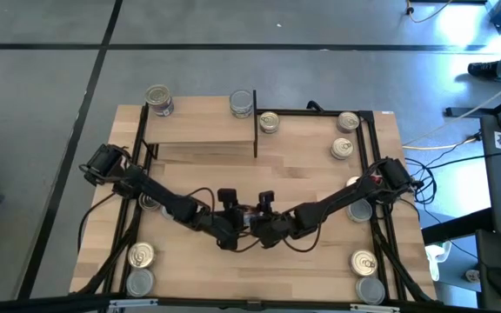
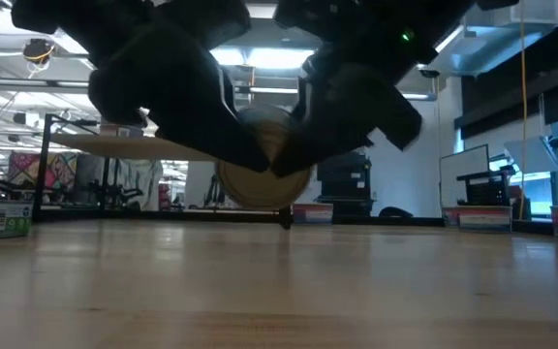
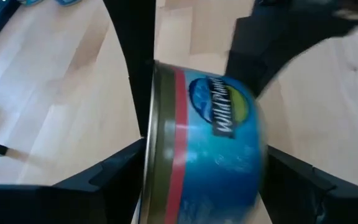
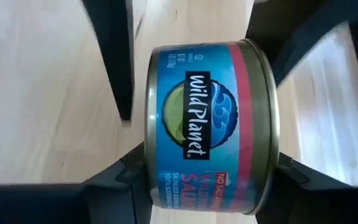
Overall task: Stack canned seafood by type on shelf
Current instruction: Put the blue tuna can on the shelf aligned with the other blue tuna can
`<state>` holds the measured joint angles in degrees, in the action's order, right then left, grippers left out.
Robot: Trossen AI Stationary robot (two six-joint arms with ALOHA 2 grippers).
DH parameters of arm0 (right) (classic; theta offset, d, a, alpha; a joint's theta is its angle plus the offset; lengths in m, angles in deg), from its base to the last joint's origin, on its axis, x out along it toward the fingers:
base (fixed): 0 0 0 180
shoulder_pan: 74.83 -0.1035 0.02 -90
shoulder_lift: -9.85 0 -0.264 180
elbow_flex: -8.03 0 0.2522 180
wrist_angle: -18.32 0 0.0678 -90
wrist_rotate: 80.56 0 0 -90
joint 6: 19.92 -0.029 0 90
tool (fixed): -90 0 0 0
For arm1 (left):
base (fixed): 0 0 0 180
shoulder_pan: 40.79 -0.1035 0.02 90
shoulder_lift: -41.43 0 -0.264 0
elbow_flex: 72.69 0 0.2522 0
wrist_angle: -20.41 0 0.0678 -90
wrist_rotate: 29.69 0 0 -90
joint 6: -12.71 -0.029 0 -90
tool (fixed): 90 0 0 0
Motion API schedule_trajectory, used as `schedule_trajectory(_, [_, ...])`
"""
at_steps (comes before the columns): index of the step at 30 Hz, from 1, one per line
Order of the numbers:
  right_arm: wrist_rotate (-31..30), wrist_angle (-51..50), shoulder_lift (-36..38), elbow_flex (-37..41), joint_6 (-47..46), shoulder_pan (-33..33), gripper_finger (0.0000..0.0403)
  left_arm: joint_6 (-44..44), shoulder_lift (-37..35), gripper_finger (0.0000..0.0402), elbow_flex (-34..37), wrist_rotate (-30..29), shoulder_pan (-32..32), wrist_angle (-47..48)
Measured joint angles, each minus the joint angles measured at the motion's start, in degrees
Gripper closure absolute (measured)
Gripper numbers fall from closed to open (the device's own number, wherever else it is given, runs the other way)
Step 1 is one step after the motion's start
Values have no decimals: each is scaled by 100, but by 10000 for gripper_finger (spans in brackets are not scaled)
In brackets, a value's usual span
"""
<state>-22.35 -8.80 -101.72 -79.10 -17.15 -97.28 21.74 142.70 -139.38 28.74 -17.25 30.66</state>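
Observation:
One canned-seafood tin [image 2: 263,165], blue-labelled with a red band and gold ends, hangs above the tabletop between both grippers at the table's near middle. My left gripper [image 1: 230,228] comes from the left and my right gripper [image 1: 263,226] from the right; only the right is shut on it. The tin lies on its side, one round end toward the low camera. The shelf [image 1: 200,129] stands at the far left, with two tins [image 1: 158,98] [image 1: 243,103] upright at its far corners. Other tins [image 1: 270,122] [image 1: 343,148] stand on the table. My left gripper is part open around the tin's two flat ends, one finger [image 3: 114,177] by the gold lid rim [image 3: 149,155] and the other by the opposite end. It comes slanting down from the table's left. The tin is lifted clear, lying on its side. My right gripper pinches the same tin [image 4: 204,124] across its flat ends, one finger [image 4: 120,177] at one rim [image 4: 149,149] and one at the red-banded end [image 4: 269,149]. It comes slanting down from the table's right, opposite the left gripper's fingers.
Several more tins stand along the table's edges: near left [image 1: 140,255], near right [image 1: 364,261] and right [image 1: 360,209]. A thin black frame [image 1: 372,139] runs round the tabletop. Bare wood lies between the grippers and the shelf.

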Motion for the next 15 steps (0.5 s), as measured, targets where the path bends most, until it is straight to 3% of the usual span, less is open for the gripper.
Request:
schedule_trajectory(3, [21,-14,0,1,4,2,210,-34,0,144,0,-4,3,-1])
schedule_trajectory(8, [196,36,0,3,-128,4,210,-157,0,214,0,-84,33,67])
schedule_trajectory(11, [229,53,0,10,-122,9,210,-280,0,221,0,-112,44,114])
schedule_trajectory(15, [295,-32,2,10,80,-2,146,-159,0,222,0,-20,44,213])
